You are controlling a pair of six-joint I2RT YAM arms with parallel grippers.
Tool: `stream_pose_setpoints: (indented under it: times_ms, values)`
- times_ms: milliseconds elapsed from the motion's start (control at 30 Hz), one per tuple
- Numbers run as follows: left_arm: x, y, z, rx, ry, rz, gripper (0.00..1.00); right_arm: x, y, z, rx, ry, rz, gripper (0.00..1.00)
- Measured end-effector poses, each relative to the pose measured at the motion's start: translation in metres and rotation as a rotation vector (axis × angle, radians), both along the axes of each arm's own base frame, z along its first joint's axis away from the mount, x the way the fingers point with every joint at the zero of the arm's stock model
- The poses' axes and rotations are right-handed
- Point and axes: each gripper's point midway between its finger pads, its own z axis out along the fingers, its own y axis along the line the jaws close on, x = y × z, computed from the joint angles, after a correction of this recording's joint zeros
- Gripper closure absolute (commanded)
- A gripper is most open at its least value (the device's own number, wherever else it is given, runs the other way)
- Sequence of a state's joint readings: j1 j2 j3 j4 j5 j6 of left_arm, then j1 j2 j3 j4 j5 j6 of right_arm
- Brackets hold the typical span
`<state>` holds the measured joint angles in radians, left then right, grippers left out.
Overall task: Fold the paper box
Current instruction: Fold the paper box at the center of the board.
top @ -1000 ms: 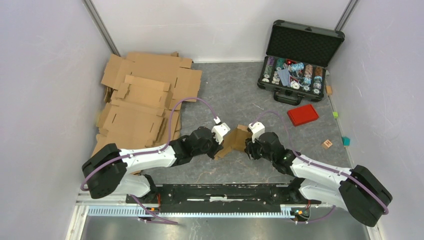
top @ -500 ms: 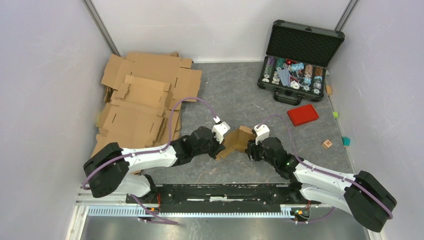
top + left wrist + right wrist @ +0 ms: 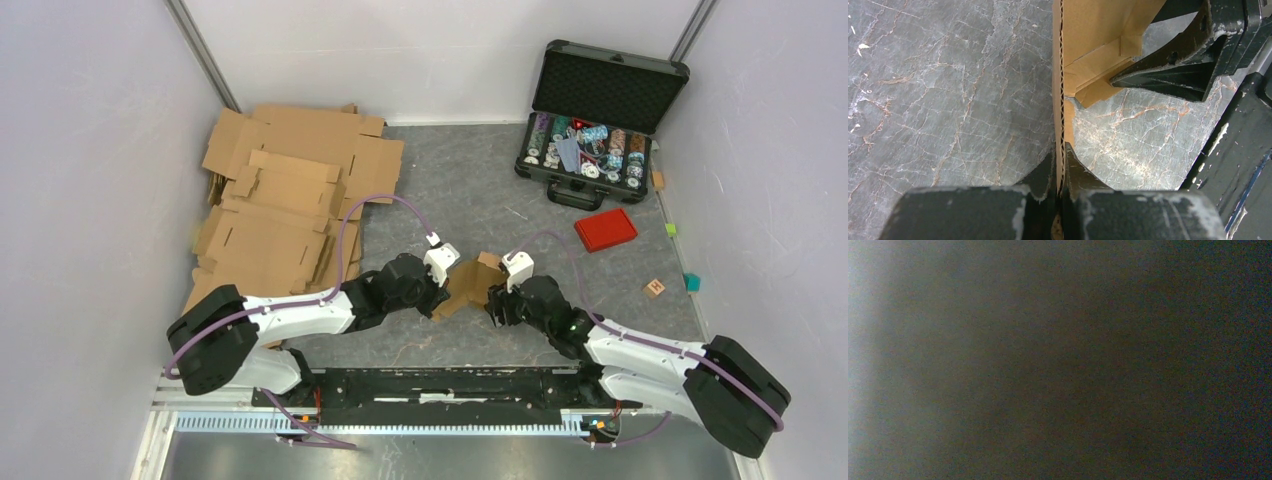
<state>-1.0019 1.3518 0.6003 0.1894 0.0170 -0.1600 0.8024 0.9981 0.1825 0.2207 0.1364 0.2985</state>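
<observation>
Beside paper box (image 3: pixel 468 286), right jaws wider.

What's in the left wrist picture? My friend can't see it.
The left pincer is shut on the thin edge of the brown paper box. At upper right, the right pincer's black finger touches a flap, over a grey table.

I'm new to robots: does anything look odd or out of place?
The right wrist view is nearly black, as if something covers the lens. Cardboard sheets lie in a messy heap at left; a red lid lies apart from the open case.
</observation>
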Motion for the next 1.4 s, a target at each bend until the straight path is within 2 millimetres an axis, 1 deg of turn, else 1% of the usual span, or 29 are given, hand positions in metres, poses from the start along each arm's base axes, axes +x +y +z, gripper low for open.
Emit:
stream_pose_setpoints:
  times_ms: [400,467,533,633,1200,1400]
  values:
    - [0.0,0.0,0.0,0.001,0.001,0.0,0.98,-0.001,-0.005,-0.003,-0.048,-0.019,-0.017,0.31]
    - [0.0,0.0,0.0,0.001,0.001,0.0,0.98,-0.001,-0.006,-0.003,-0.057,-0.024,-0.021,0.33]
    - [0.0,0.0,0.0,0.0,0.002,-0.001,0.98,-0.001,-0.006,-0.003,-0.064,-0.03,-0.025,0.38]
    - [-0.001,-0.001,0.0,-0.003,0.007,0.0,0.98,-0.001,-0.007,-0.003,-0.067,-0.034,-0.036,0.4]
    - [-0.009,-0.01,0.001,-0.035,0.054,0.022,0.98,0.0,-0.013,-0.003,-0.044,-0.028,-0.17,0.42]
    - [-0.011,-0.011,0.001,-0.044,0.063,0.06,0.98,0.001,-0.011,0.004,0.008,-0.033,-0.209,0.42]
